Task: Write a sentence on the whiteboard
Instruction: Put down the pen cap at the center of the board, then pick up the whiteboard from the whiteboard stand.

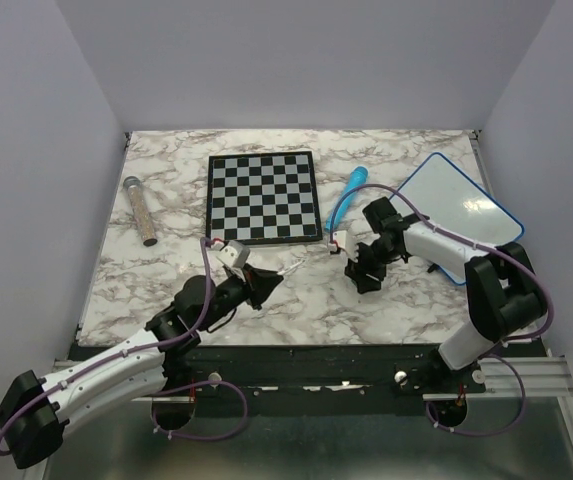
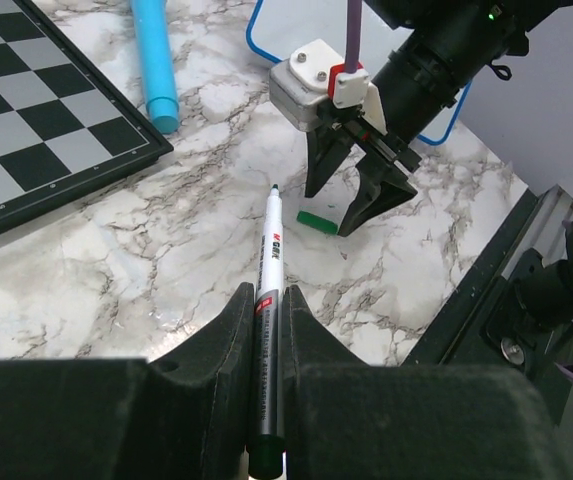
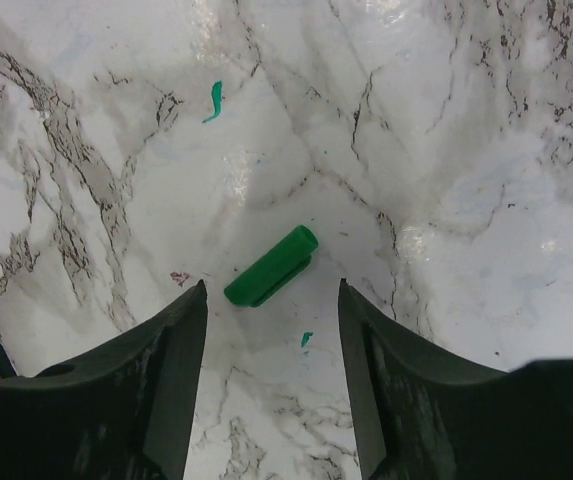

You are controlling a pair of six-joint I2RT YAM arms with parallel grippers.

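The whiteboard (image 1: 461,215), white with a blue rim, lies at the far right, partly under my right arm; I see no writing on it. Its corner shows in the left wrist view (image 2: 296,30). My left gripper (image 1: 266,285) (image 2: 266,290) is shut on an uncapped marker (image 2: 271,250) with a silver-white barrel, tip pointing right well above the table. My right gripper (image 1: 361,275) (image 3: 271,285) (image 2: 331,210) is open, pointing down over the green marker cap (image 3: 271,265) (image 2: 317,221), which lies on the marble between its fingertips.
A black-and-white checkered board (image 1: 263,197) lies at the back centre. A light blue tube (image 1: 349,195) lies between it and the whiteboard. A grey speckled cylinder (image 1: 141,210) lies at the far left. Small green ink smears (image 3: 213,100) mark the marble.
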